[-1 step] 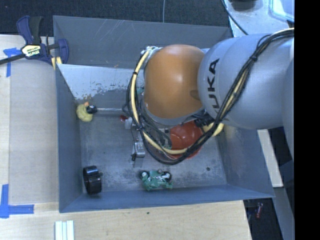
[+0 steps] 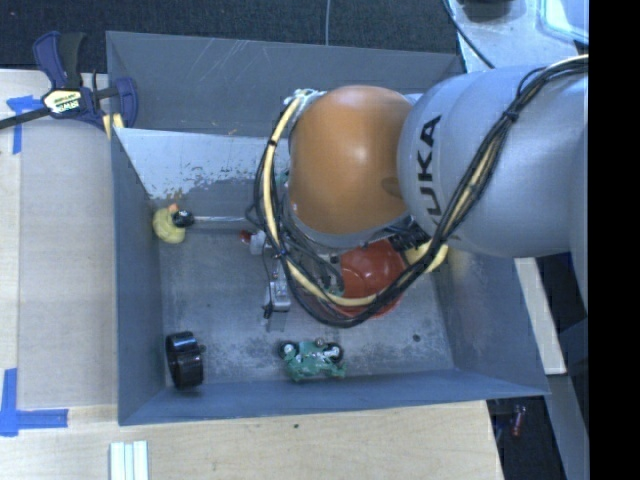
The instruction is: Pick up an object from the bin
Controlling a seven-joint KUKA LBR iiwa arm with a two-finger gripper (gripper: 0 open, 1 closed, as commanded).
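Over the middle of the grey bin [image 2: 135, 318], the gripper [image 2: 276, 294] hangs low beneath the orange wrist cover [image 2: 345, 158]; whether it is released or clenched I cannot tell, and nothing shows in its grasp. Nearest lie a green cluttered piece [image 2: 312, 360] by the near wall and a red round thing [image 2: 372, 266] under the gripper. A black cylinder [image 2: 183, 358] and a yellow-headed rod [image 2: 172, 223] sit well apart. I judge the pick not yet made

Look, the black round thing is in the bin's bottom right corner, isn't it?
Not quite. The camera view shows the black round thing in the bottom left corner of the bin, not the bottom right. The green thing lies to its right.
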